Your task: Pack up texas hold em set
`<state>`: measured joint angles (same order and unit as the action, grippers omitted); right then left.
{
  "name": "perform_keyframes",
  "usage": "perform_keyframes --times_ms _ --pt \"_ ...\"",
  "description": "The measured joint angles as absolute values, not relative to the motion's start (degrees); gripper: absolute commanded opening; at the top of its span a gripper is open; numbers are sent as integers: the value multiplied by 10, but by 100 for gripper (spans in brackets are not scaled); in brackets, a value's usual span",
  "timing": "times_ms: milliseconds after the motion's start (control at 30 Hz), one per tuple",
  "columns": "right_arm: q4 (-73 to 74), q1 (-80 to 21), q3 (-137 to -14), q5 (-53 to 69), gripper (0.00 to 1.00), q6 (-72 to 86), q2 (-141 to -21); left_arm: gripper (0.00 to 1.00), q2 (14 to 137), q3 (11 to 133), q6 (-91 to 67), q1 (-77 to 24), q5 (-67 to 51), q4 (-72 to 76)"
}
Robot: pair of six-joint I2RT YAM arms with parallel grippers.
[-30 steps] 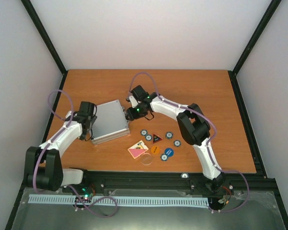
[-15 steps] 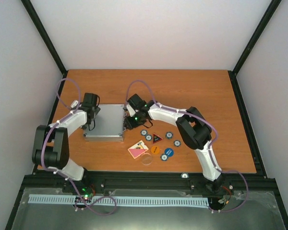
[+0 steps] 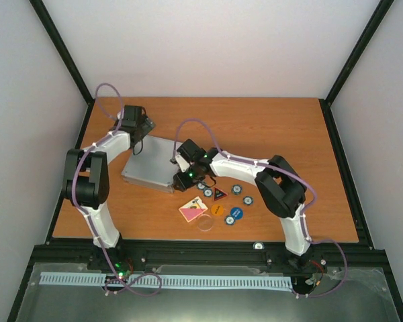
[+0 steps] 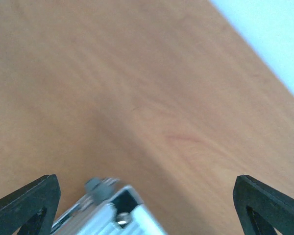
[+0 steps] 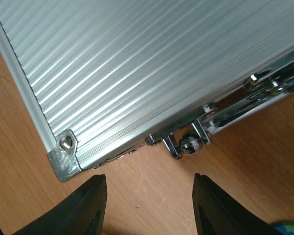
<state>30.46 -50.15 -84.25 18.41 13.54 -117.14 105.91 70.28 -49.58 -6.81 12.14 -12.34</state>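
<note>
The silver ribbed case (image 3: 150, 168) lies closed and askew on the table, left of centre. My left gripper (image 3: 141, 126) is open at its far corner; that corner (image 4: 115, 210) sits between my wide-spread fingers (image 4: 27, 203). My right gripper (image 3: 183, 176) is open at the case's right edge, just short of its side and chrome latch (image 5: 188, 143). Loose beside it lie blue-white chips (image 3: 236, 190), a red-black triangle (image 3: 219, 194), an orange disc (image 3: 217, 209), a blue disc (image 3: 234, 215), the pink card deck (image 3: 193, 210) and a clear disc (image 3: 205, 223).
The wooden table (image 3: 275, 134) is bounded by black frame rails (image 3: 339, 168) and white walls. The loose pieces lie close to my right forearm. A black rail (image 3: 208, 249) runs along the near edge.
The case has turned on the table. My left gripper moved from its left side to its far corner. My right gripper slid toward the near side along the case's right edge.
</note>
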Motion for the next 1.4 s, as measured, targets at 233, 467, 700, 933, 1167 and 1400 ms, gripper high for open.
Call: perform_keyframes --times_ms 233,467,700,933,1167,1400 --pt "310 -499 -832 136 50 135 -1128 100 1013 752 -445 -68 111 -143" --pt "317 -463 -868 106 57 133 -1086 100 855 713 -465 -68 134 -208" --pt "308 -395 -986 145 66 126 -1155 100 669 531 -543 -71 134 -242" --pt "308 -387 -1091 194 68 112 -1285 100 607 423 -597 -74 127 -269" --pt "302 -383 -1143 224 68 109 -1336 100 600 347 -646 -81 117 -218" --pt "302 -382 -1144 213 68 109 -1340 100 630 316 -677 -85 116 -174"
